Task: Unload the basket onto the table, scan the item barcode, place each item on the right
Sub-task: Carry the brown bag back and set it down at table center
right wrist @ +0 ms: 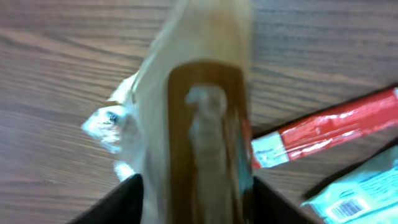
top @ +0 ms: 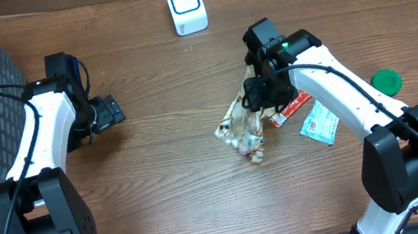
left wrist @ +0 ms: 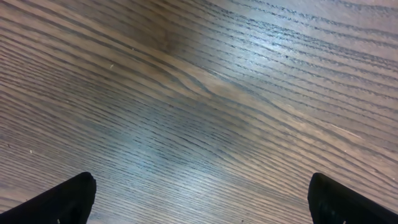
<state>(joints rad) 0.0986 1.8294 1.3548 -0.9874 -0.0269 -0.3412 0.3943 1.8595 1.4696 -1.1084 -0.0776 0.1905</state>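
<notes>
The dark wooden bench carries everything. The crinkled snack bag hangs above it from the right gripper, with the white scanner well beyond it at the far edge, so the scan itself looks still to do. The right gripper straddles the bag's far end, but I cannot tell whether it is keeping its pinch or opening. A red sachet and a teal packet lie just right of the bag. Well left of the bag, the left gripper hangs spread wide and empty.
</notes>
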